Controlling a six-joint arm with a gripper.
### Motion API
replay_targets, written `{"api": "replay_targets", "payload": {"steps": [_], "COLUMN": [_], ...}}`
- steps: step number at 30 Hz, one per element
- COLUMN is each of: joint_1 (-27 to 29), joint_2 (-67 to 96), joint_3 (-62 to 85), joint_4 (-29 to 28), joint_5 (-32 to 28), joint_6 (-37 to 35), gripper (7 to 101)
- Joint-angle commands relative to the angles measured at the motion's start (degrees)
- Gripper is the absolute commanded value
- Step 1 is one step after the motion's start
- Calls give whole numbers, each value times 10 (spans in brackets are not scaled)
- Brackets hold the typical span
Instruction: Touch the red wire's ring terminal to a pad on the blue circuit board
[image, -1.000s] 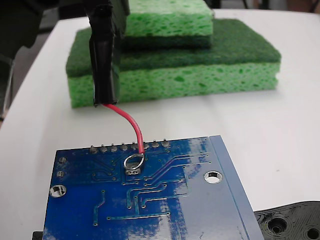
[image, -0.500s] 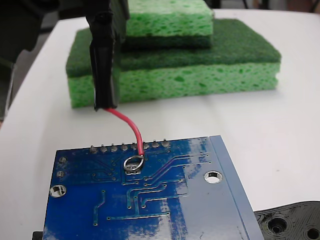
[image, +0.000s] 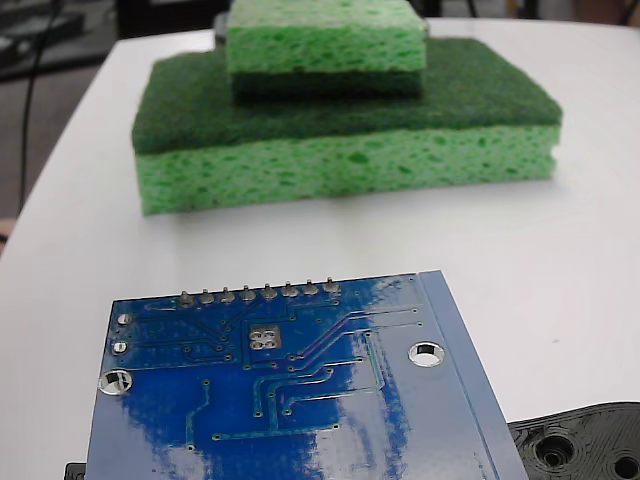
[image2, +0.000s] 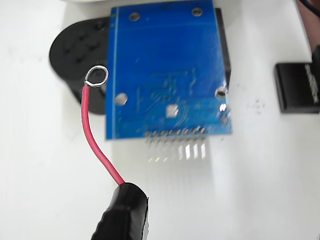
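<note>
The white desk (image: 560, 250) fills both views. In the fixed view two green sponges (image: 340, 130) are stacked across the upper half of the frame, the smaller one on the larger. No containers are in view.

The blue circuit board (image: 300, 400) lies flat at the bottom centre of the fixed view, and in the upper middle of the wrist view. There it rests over a black plastic part with holes (image2: 80, 50) that shows at its left. A black block (image2: 297, 85) sits at the right edge.

The red wire (image2: 92, 140) curves up from a black-wrapped holder at the bottom of the wrist view. Its ring terminal (image2: 97, 76) hangs over the black part, just left of the board's left edge and well apart from the pad (image2: 172, 110). In the fixed view the pad (image: 264, 338) is bare, below the row of solder bumps, with no wire or arm in frame.

The fingers are not clearly visible; whether they are spread or closed cannot be told, though the wire plainly rides with the wrist.

The ring appears to be off the board, so the step in hand is retreat. The next move likely calls for carrying the ring further away from the board.
</note>
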Motion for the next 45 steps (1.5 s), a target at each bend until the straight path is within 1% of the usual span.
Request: {"api": "replay_targets", "payload": {"steps": [1, 4, 9, 13, 17, 18, 19, 22, 26, 31, 34, 45], "joint_1": [-8, -29, -60, -74, -78, -83, -94, -130, -163, -163, -163, -171], "joint_2": [105, 182, 243, 319, 446, 445, 438, 446, 446, 446, 446, 446], "joint_3": [64, 113, 171, 229, 300, 300, 301, 316, 318, 327, 349, 350], "joint_4": [-6, -3, -6, 14, 51, 55, 47, 40, 40, 53, 50, 49], "joint_5": [4, 23, 34, 28, 20, 22, 30, 62, 94, 105, 110, 120], "joint_6": [16, 33, 47, 55, 58, 54, 55, 52, 43, 36, 36, 37], "gripper": [1003, 1003, 1003, 1003, 1003, 1003, 1003, 1003, 1003, 1003, 1003, 1003]}}
